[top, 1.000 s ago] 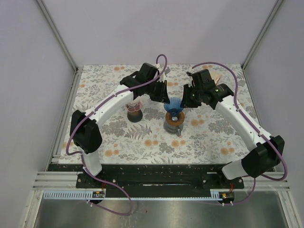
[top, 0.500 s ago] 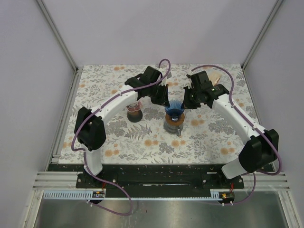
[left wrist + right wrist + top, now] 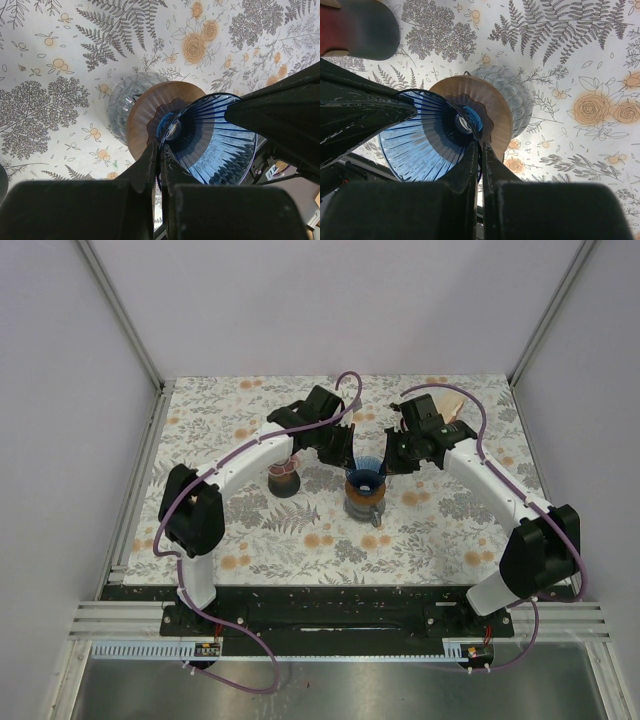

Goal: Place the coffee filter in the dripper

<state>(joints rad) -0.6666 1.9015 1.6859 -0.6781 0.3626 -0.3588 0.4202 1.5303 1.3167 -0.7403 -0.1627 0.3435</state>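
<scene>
While the right arm half-hides the coffee filter (image 3: 449, 397) at the table's (image 3: 250, 540) far side, dripper (image 3: 366, 466) stands on carafe (image 3: 121, 102), axis vertical, mouth up; left gripper (image 3: 159, 154), right gripper (image 3: 480, 151) both pinch its rim.

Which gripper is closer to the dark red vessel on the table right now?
Left. The left gripper pinches the rim of the blue dripper on the side facing the dark red vessel; the right gripper pinches the opposite rim, farther away.

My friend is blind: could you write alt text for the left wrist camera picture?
The left gripper, shut, pinches the rim of a translucent blue ribbed cone above a brown fluted disc and clear glass, on a floral tablecloth.
</scene>
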